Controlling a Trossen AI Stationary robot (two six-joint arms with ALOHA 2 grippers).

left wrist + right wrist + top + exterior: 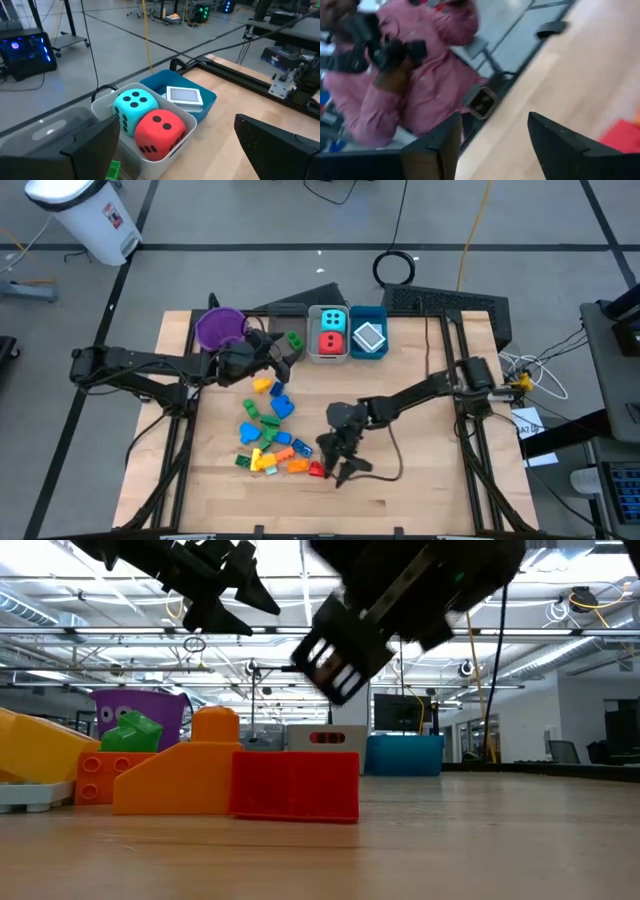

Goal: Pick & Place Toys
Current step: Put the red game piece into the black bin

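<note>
Several small bricks [268, 430] (blue, green, yellow, orange) lie in a loose pile on the wooden table. A red brick [316, 469] lies at the pile's near right end and shows at the edge of the right wrist view [620, 136]. A cyan die [132, 105] and a red die [159, 131] sit in the white bin [328, 355]. A green brick [295, 340] lies in the grey bin. My left gripper [283, 358] is open and empty, just near of the grey bin. My right gripper [335, 465] is open and empty above the table, right beside the red brick.
A purple bucket [220, 327] stands at the far left, next to the grey bin [285, 315], the white bin and a blue bin [368, 338] holding white flat pieces [185, 96]. A person in a pink shirt [420, 75] is beyond the table's near edge.
</note>
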